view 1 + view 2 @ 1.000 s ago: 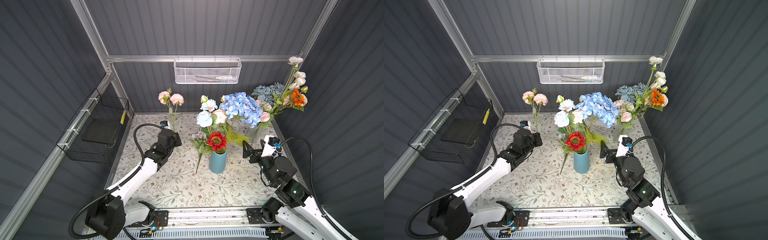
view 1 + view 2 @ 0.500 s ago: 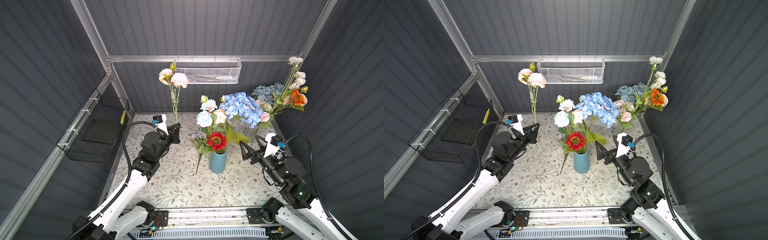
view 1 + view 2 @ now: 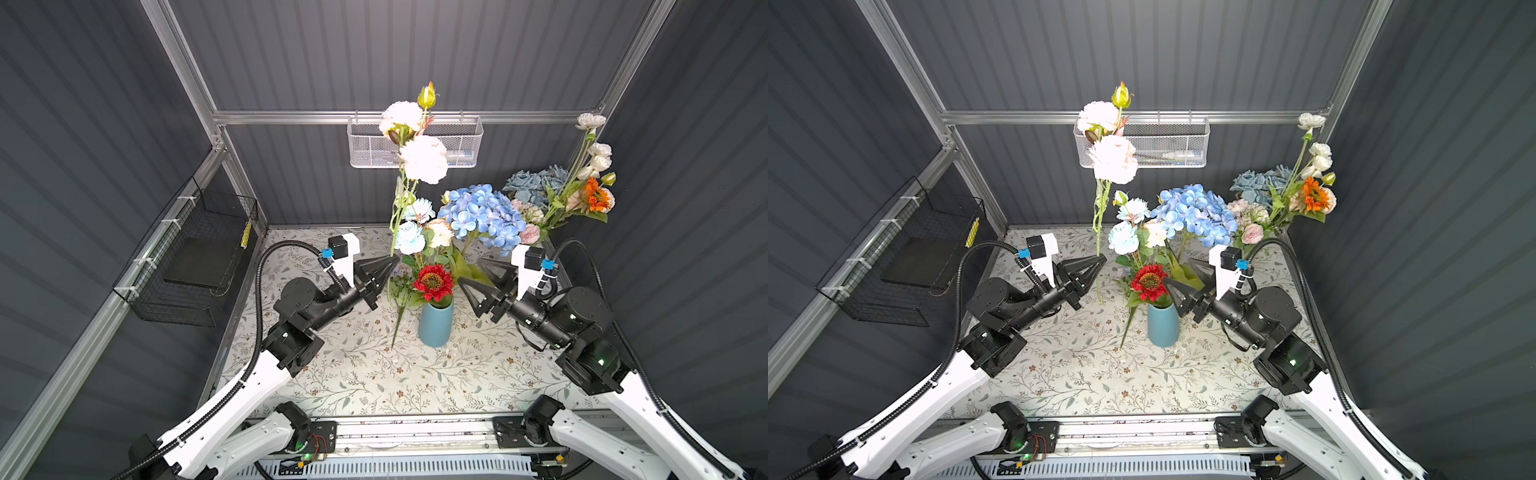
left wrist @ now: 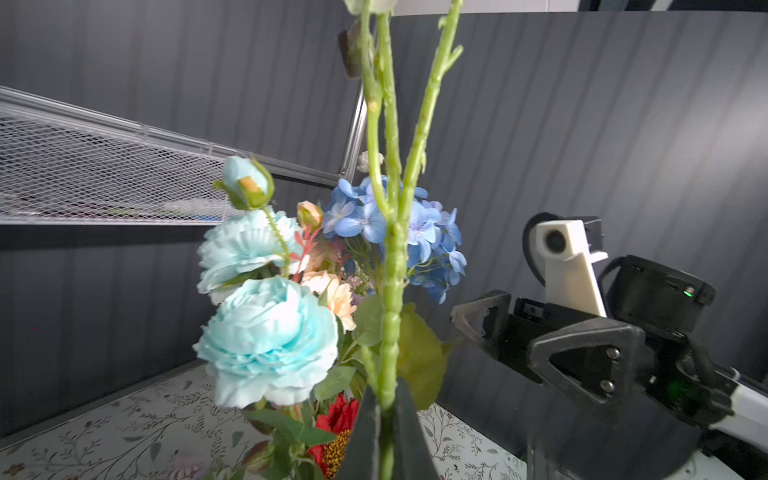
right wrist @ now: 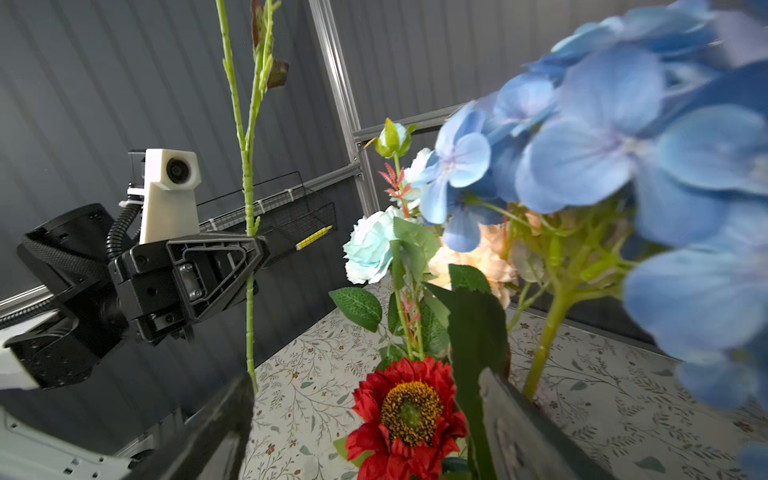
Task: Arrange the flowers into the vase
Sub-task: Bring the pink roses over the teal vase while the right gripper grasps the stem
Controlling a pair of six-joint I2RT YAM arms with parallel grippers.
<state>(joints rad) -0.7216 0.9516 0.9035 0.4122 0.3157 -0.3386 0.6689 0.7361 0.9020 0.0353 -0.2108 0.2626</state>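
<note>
A blue vase [image 3: 435,326] [image 3: 1163,326] stands mid-table holding flowers: a red blossom [image 3: 432,282] [image 5: 409,409], pale blue and peach blooms, and a blue hydrangea [image 3: 482,214]. My left gripper [image 3: 397,259] [image 3: 1104,259] [image 4: 386,411] is shut on the green stem [image 4: 392,291] of a pale pink spray [image 3: 424,160] [image 3: 1113,160], held upright just left of the bouquet. My right gripper [image 3: 468,272] [image 3: 1177,271] [image 5: 361,390] stands open right of the vase, at the red blossom and a large leaf, holding nothing. A lilac sprig [image 3: 399,307] lies on the table just left of the vase.
More flowers [image 3: 557,199], dusty blue, orange and white, stand in the back right corner. A white mesh basket [image 3: 415,141] hangs on the back wall behind the raised spray. A black wire basket [image 3: 195,257] hangs on the left wall.
My left arm has lifted the pink spray from the back left of the table and carried it right, up to the bouquet. My right gripper has moved in toward the vase and narrowed slightly.
</note>
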